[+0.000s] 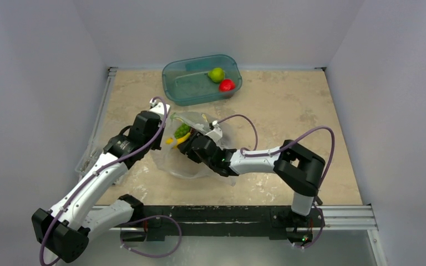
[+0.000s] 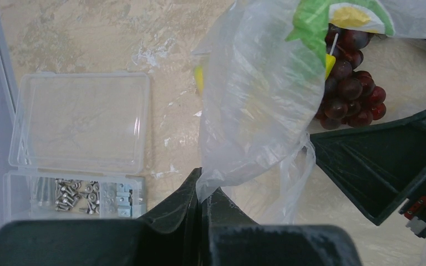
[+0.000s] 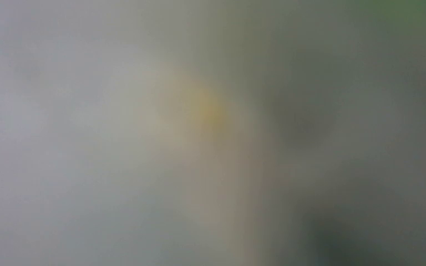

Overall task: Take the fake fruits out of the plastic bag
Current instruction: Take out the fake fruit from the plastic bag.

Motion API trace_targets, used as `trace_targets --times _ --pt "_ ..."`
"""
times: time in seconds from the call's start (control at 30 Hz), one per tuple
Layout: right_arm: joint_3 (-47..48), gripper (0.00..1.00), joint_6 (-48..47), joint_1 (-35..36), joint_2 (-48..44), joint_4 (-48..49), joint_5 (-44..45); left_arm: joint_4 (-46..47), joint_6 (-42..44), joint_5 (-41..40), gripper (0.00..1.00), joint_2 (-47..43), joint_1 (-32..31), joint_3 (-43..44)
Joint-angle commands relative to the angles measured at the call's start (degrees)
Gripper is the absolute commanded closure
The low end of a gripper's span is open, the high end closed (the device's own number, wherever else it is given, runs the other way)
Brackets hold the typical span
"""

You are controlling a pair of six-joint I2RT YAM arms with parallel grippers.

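The clear crinkly plastic bag (image 1: 199, 166) lies in the middle of the table. My left gripper (image 2: 202, 191) is shut on a bunched fold of the bag (image 2: 255, 111) at its left edge and holds it up. Inside show a yellow banana (image 1: 178, 140), a green grape bunch (image 1: 182, 131) and a dark purple grape bunch (image 2: 349, 83). My right gripper (image 1: 184, 145) reaches into the bag's mouth right by the banana. Its black fingers show from above, and the right wrist view is all blur with a yellowish patch (image 3: 205, 111).
A teal tub (image 1: 173, 83) stands at the back with a round green fruit (image 1: 217, 74) and a red fruit (image 1: 227, 85) in it. A flat clear box of metal parts (image 2: 80, 122) lies open at the table's left edge, close to the left arm.
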Motion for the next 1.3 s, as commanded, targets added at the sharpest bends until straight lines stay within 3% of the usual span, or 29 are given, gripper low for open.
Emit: trace_targets --times 0.0,0.43,1.03,1.17,1.27 --pt "3.8 0.52 -0.1 -0.3 2.3 1.3 1.9 1.5 1.3 0.8 1.0 -0.9 -0.2 0.3" --pt "8.0 0.5 0.4 -2.2 9.6 6.0 4.7 1.8 1.7 1.4 1.0 -0.5 -0.2 0.0" --pt "11.9 0.52 -7.2 -3.5 11.8 8.1 9.1 1.4 1.9 -0.3 1.0 -0.2 -0.2 0.1" --pt "13.3 0.64 -8.8 -3.5 12.6 6.9 7.0 0.9 1.6 -1.3 1.0 -0.3 -1.2 -0.2" --pt "13.5 0.89 -14.7 -3.4 12.0 6.9 6.3 0.7 1.8 -4.8 1.0 0.1 -3.8 -1.0"
